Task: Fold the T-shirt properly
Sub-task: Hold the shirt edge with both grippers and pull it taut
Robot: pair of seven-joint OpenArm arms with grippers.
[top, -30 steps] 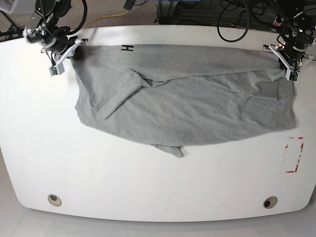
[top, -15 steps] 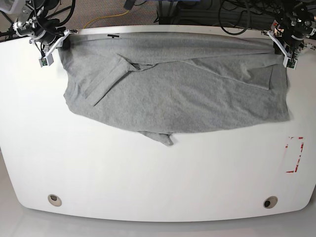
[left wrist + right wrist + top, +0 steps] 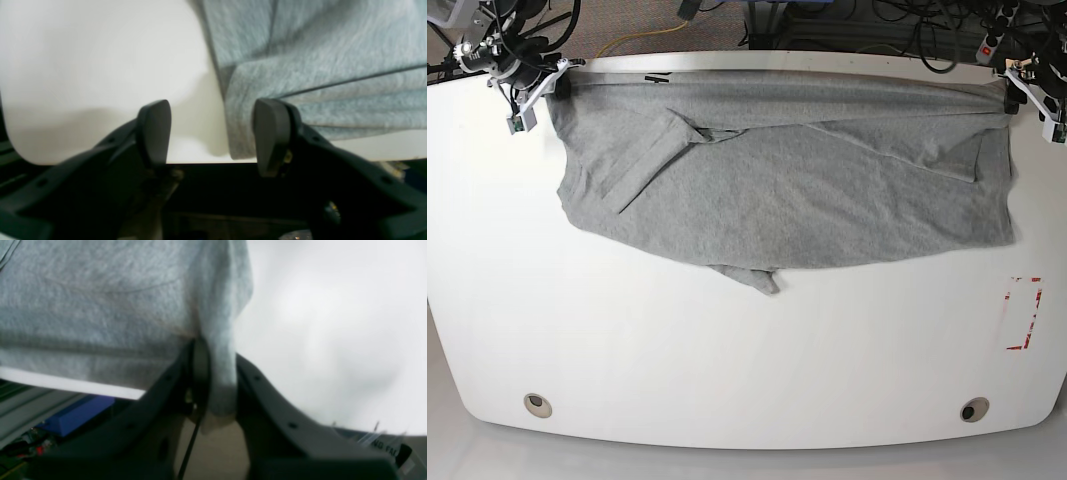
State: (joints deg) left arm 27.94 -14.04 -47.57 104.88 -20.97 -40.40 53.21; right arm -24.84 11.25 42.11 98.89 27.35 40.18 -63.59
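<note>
T-shirt [image 3: 100, 306] corner pinched in right end effector [image 3: 217, 380] (left end effector [image 3: 213, 133] parted).

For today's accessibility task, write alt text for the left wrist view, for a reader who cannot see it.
The left gripper stands open at the white table's edge, nothing pinched between its dark fingers. A corner of the grey T-shirt lies on the table beside one finger, creased into folds.

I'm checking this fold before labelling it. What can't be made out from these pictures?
- Base view: black print on the T-shirt, folded under at the far edge.
- Base view: left gripper, cut off at the frame's edge.
- Right wrist view: right gripper pads, hidden by pinched cloth.
- Left wrist view: T-shirt's corner, behind one finger; contact unclear.
</note>
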